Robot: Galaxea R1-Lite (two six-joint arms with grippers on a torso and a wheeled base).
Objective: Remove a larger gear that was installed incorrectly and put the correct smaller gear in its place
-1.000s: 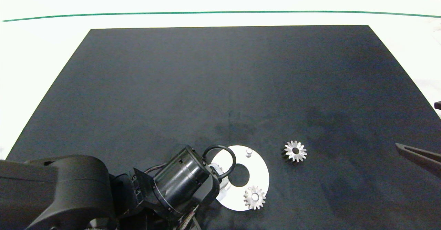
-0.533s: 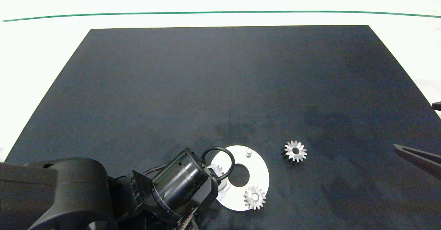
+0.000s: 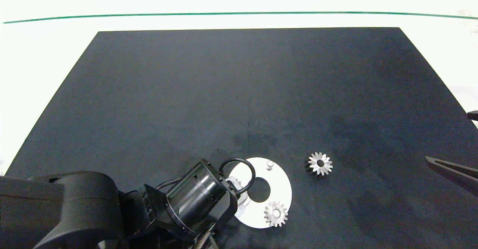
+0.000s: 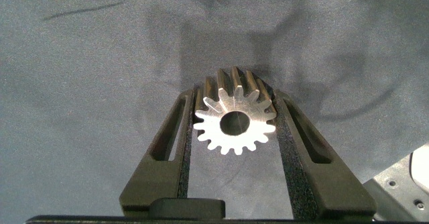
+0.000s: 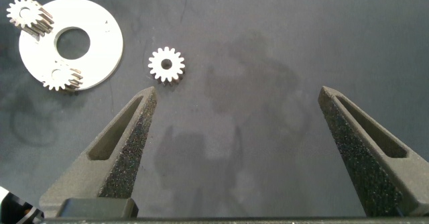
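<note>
Left gripper [image 4: 234, 96]: fingers closed onto the smaller gear [image 4: 234, 120], one padded finger [image 4: 190, 127] against each flank of the tooth ring. Gear is bright silver metal and bevel-cut. Its flat face is turned to the wrist camera and has a round centre bore. The teeth are pointed and splay outward, and the tall toothed body tapers away behind the face. Dark mat [image 4: 80, 117] lies behind the gear, with a sliver of white disc beyond the fingertips. Cannot tell whether the gear is lifted clear or touching a surface. In the head view the left arm [image 3: 198, 200] enters from the near left. Its wrist covers the left edge of the white disc [image 3: 285, 189], so the held gear is hidden there. The disc is flat and round with a large centre hole. A bare peg [image 3: 269, 164] stands on its far side, and a seated gear [image 3: 276, 214] sits on its near right. The larger gear [image 3: 320, 163] lies flat on the mat just right of the disc, apart from it. It is silver, with a round bore and short pointed teeth. Right gripper [image 5: 238, 93]: fingers spread wide and holding nothing, over bare mat at the right edge, well apart from the larger gear [image 5: 165, 64].
</note>
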